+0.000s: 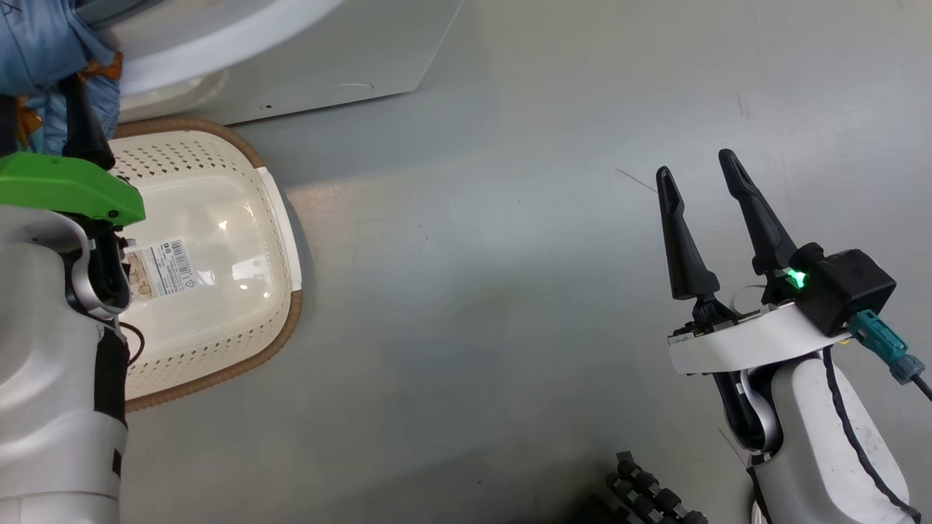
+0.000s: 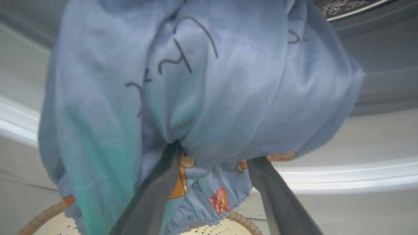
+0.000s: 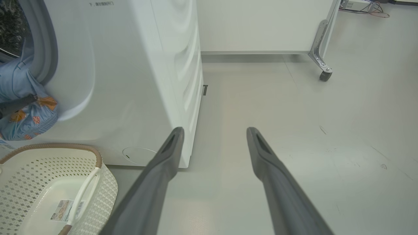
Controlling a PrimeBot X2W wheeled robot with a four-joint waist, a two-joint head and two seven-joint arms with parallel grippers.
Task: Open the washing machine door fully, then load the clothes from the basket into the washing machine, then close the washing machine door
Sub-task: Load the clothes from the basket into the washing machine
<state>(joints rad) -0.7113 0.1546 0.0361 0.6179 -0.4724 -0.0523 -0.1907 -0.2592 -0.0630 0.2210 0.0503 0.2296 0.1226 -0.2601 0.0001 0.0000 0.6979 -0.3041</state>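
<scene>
Left end effector (image 2: 214, 153) reaches with open fingers into the blue clothes (image 2: 209, 81) at the washing machine (image 3: 130, 81) mouth above the basket (image 1: 277, 233), which holds its label sticker (image 1: 166, 268); right end effector (image 1: 697, 166) gapes empty.

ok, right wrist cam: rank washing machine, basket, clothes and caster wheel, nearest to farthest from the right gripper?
From the right gripper:
1. washing machine: its front corner sits just past the fingertips, to the left.
2. basket: on the floor, lower left.
3. clothes: at the drum opening, far left.
4. caster wheel: upper right, beyond the machine's back end.
</scene>
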